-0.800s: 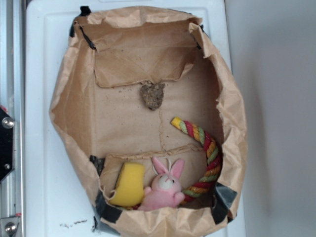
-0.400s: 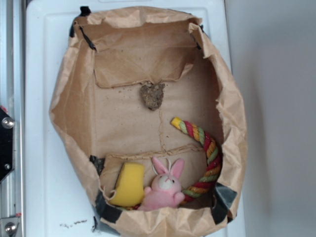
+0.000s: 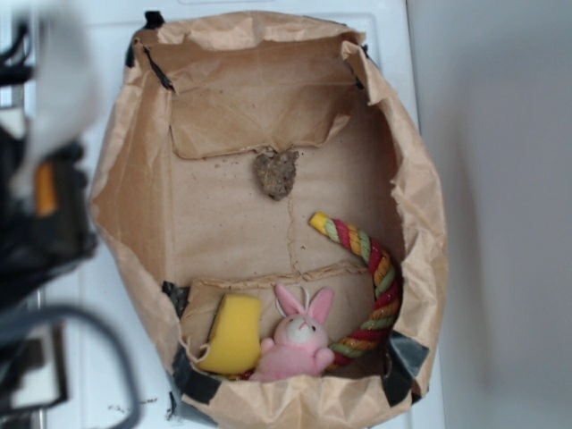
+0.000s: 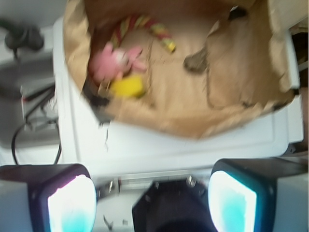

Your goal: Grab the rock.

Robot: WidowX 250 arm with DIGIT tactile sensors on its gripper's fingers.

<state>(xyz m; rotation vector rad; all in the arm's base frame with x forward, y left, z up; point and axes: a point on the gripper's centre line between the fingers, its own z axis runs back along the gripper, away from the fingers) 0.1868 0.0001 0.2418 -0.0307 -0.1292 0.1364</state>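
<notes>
Twice found the gripper [image 4: 152, 193]: sharp in the wrist view, its fingers [image 4: 72, 203] spread wide with nothing between them, and as a dark blur at the left edge of the exterior view. Hung outside the bag [image 4: 159, 121], above the white top [image 4: 169, 145], short of the bag's near wall.

Past that wall, picked out the sponge [image 4: 126, 87] touching the bunny [image 4: 116, 60] at the left end, as seen from the wrist. Further in and to the right, located the rock [image 4: 195, 62], alone on the paper floor at the edge of a folded flap and well apart from the toys. Farthest off, made out the rope [image 4: 145, 24] curving along the far wall.

Judged three risks. Could catch a finger on the upright near wall on the way in, dragging the bag and shifting the rock. Could pinch the flap's edge together with the rock, given how close they lay. Could slip off the lumpy surface if closed off-centre.

Compared with the exterior view a moment before: saw no arm there then, but a blur filling the left edge now, so judged it fast motion. Found the bag, rock, sponge, bunny and rope unmoved.
</notes>
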